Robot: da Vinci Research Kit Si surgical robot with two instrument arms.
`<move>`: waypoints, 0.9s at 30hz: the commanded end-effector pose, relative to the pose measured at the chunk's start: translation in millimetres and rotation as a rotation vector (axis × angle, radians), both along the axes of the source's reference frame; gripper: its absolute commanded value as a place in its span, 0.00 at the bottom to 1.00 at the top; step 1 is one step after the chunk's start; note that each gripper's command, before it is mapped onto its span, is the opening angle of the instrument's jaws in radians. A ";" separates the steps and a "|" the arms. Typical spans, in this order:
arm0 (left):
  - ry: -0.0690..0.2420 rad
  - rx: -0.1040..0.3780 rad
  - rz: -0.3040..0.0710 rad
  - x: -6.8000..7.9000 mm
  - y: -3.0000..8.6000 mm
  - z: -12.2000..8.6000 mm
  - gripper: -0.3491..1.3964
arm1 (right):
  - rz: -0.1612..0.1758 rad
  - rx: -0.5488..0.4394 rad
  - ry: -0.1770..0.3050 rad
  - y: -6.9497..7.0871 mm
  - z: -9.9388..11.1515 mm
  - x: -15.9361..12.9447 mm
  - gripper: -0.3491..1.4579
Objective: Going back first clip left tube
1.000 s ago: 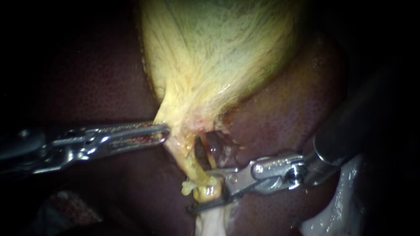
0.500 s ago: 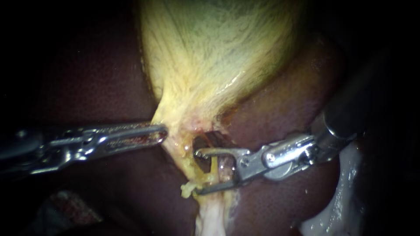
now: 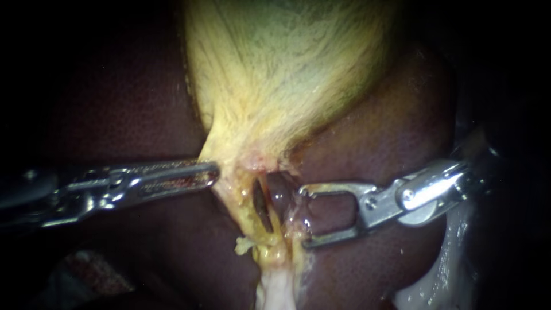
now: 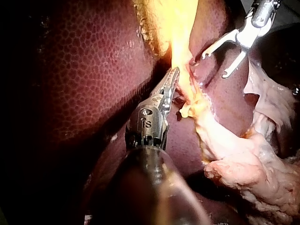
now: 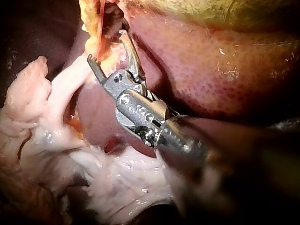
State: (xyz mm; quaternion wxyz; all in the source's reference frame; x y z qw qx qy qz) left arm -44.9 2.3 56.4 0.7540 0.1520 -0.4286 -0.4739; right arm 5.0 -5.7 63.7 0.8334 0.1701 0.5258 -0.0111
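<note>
Currently left tube [image 3: 247, 212] outside right instrument's [image 3: 302, 219] parted jaws.

Gallbladder [image 3: 287, 69] top cut off by endoscope view's edge. Left tool [image 3: 216, 173] shaft dark, blurred, runs off edge. Right tool [image 3: 302, 218] shaft lost in shadow, blurred in own wrist view.

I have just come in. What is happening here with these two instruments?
Two instruments are working on a gallbladder that lies on the liver. The left instrument has its jaws shut on the gallbladder's narrow lower end and holds it. The right instrument has its jaws open with nothing gripped. They stand just beside the tubes that run down from the gallbladder, on the side away from the left instrument.
</note>
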 end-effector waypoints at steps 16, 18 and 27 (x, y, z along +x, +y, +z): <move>0.006 -0.016 -0.007 -2.0 -0.8 3.1 0.17 | -0.029 -0.138 0.019 0.5 -2.2 -1.5 0.52; 0.004 -0.014 -0.001 -2.5 -0.8 3.9 0.17 | -0.032 -0.143 0.021 0.5 -2.2 -1.8 0.52; 0.009 -0.010 0.014 -4.7 -0.9 6.4 0.17 | -0.041 -0.155 0.026 0.8 -2.6 -2.4 0.52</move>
